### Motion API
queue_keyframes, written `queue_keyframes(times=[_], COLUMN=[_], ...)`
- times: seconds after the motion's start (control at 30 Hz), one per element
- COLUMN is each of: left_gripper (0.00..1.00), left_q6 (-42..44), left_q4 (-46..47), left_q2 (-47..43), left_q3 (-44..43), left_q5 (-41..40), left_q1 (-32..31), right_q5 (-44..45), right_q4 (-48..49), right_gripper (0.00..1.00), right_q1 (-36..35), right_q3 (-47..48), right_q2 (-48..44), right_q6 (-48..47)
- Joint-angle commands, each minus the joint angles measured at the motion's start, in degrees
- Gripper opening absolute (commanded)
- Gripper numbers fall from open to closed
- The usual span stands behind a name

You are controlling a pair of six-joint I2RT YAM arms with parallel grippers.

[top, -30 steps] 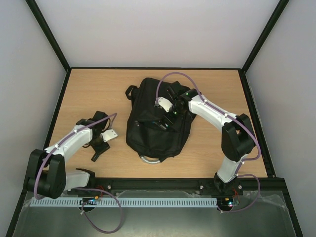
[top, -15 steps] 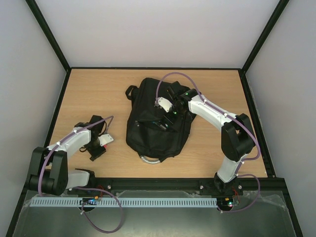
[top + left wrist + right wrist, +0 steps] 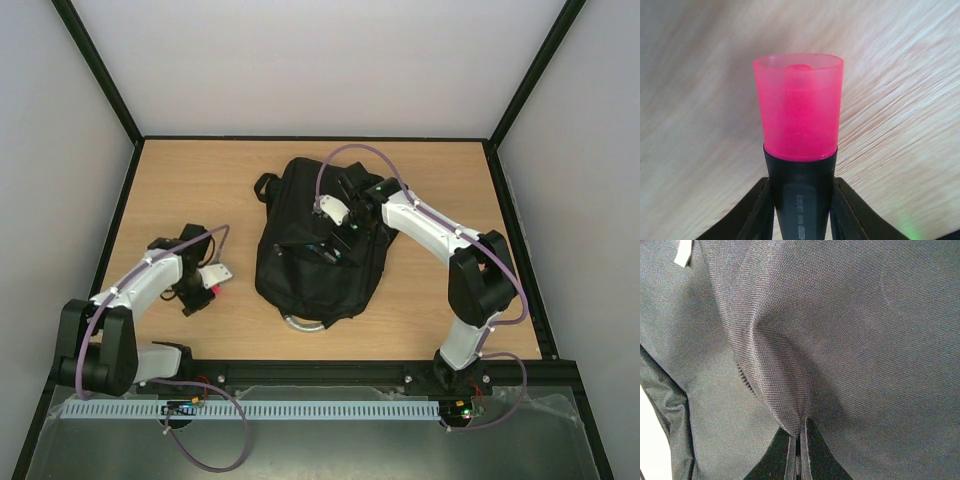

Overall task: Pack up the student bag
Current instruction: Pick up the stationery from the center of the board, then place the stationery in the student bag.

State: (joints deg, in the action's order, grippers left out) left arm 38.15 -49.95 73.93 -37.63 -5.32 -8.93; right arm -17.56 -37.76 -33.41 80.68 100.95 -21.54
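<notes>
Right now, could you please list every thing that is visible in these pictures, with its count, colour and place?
student bag: 1, black, lying in the middle of the table
handle loop: 1, silver-grey, at the bag's near end
highlighter: 1, pink cap on a dark body, left of the bag
table: 1, light wood, under everything
left gripper: 1, black fingers, closed on the highlighter's body
right gripper: 1, dark fingers, pinching a fold of the bag's fabric
</notes>
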Motion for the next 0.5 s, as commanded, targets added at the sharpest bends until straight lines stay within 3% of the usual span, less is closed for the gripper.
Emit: queue_keyframes(times=[0.0,0.2,0.33,0.47], left_gripper=[0.27,0.27,0.25,0.25], left_q6=[2.0,1.7,-3.6,-7.3], left_q4=[-9.0,-16.1,-12.3,-8.5], left_q2=[-3.1,-2.0,0.4,5.7], left_q3=[-9.4,-19.3,-24.1,-26.7], left_q5=[9.4,23.1,30.6,37.6], left_q1=[-0.2,-8.8,-15.2,-16.8], right_q5=[-2.0,-2.5,-2.8,-2.9], right_q4=[-4.0,-3.9,-4.5,-4.7], right_gripper=[0.01,0.01,0.01,0.01], right_q1=[-0.8,-0.8,-0.8,-0.8], right_q3=[3.0,5.7,9.1,9.8], right_q2=[-0.1,1.3,2.2,1.9], right_q6=[1.2,1.7,2.1,2.3])
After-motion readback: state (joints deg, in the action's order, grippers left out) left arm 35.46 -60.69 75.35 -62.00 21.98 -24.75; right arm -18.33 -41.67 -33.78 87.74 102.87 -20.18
